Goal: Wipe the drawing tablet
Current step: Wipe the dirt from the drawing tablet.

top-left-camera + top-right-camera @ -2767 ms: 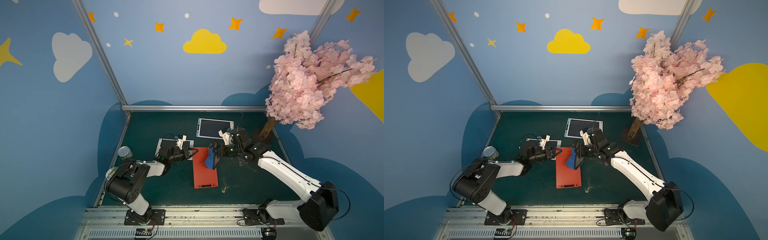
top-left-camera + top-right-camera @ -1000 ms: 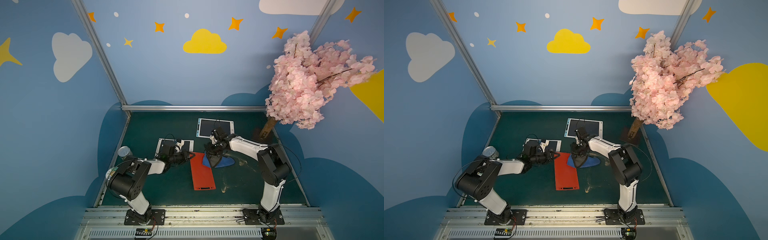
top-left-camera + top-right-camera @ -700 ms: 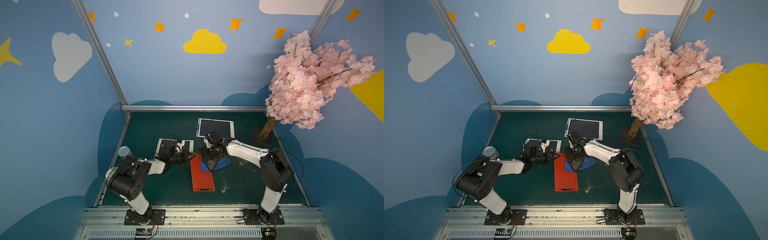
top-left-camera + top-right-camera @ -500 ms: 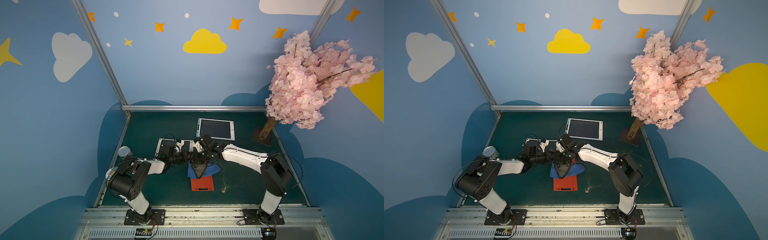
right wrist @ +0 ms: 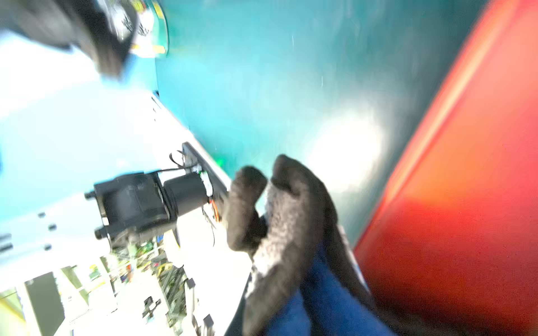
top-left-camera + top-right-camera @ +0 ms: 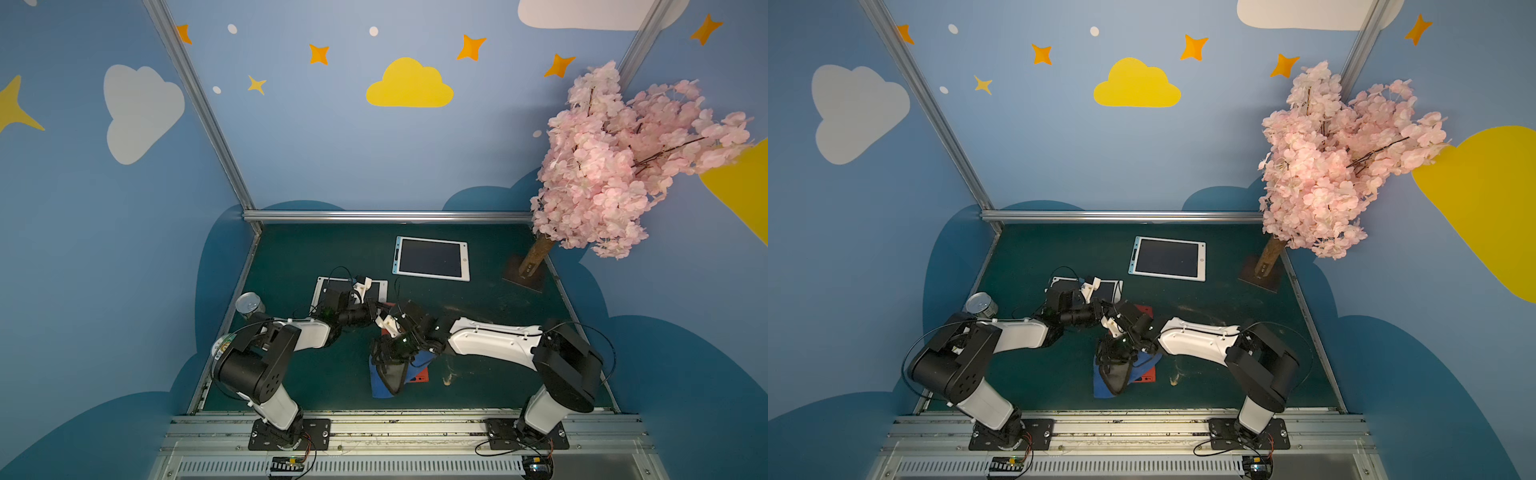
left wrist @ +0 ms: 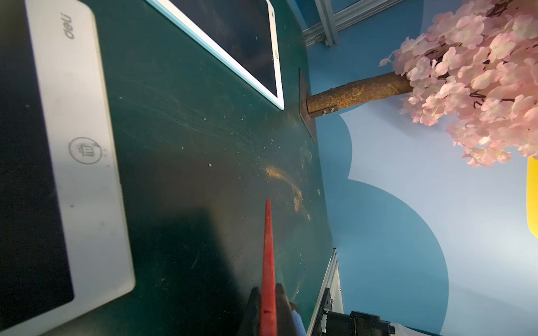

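Dragging cloth (image 6: 376,387) farther toward 6 o'clock than half a second ago, clamped in right hand (image 6: 391,384), now over 6 o'clock end of red tablet (image 6: 422,377) mid-worktop (image 6: 478,332). Pinching tablet's 12 o'clock edge with left hand (image 6: 377,308), unchanged.

red drawing tablet (image 6: 422,374): far edge gripped by left tool (image 6: 379,308) | blue cloth (image 6: 376,384): held on near end by right tool (image 6: 392,382)

brand "deli" printed on the white tablet (image 7: 87,221) frame, round trash-bin sign (image 7: 86,150) on the same frame
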Available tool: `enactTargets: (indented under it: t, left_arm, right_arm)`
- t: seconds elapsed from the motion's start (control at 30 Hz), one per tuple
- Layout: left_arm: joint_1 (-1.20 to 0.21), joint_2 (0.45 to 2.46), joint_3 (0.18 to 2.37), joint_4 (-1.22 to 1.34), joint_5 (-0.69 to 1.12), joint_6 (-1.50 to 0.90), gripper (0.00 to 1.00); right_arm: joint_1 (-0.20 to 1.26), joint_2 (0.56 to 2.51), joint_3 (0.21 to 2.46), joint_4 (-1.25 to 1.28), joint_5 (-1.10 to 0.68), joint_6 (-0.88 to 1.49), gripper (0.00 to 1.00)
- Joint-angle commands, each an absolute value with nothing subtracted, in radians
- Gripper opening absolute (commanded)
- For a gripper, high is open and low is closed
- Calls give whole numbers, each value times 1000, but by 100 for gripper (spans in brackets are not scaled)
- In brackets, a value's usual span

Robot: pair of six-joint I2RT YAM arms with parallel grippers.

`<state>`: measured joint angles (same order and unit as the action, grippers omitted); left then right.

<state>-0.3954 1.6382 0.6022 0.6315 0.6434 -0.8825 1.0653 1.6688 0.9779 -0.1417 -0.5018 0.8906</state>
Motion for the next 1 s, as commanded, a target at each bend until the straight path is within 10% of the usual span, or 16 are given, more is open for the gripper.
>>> enactTargets:
  t: [0.0,0.77,0.97]
  left_arm:
    - [-400,1603,633,681,666,-873,3]
    - [-399,1569,634,621,640,-841,3]
    - [-399,1557,637,582,617,-829,3]
  right_arm:
    - [1051,1632,907,-187,-488,896,0]
    - [669,1423,1003,-204,-701,813,0]
    - [553,1331,1127,-518,-508,673,0]
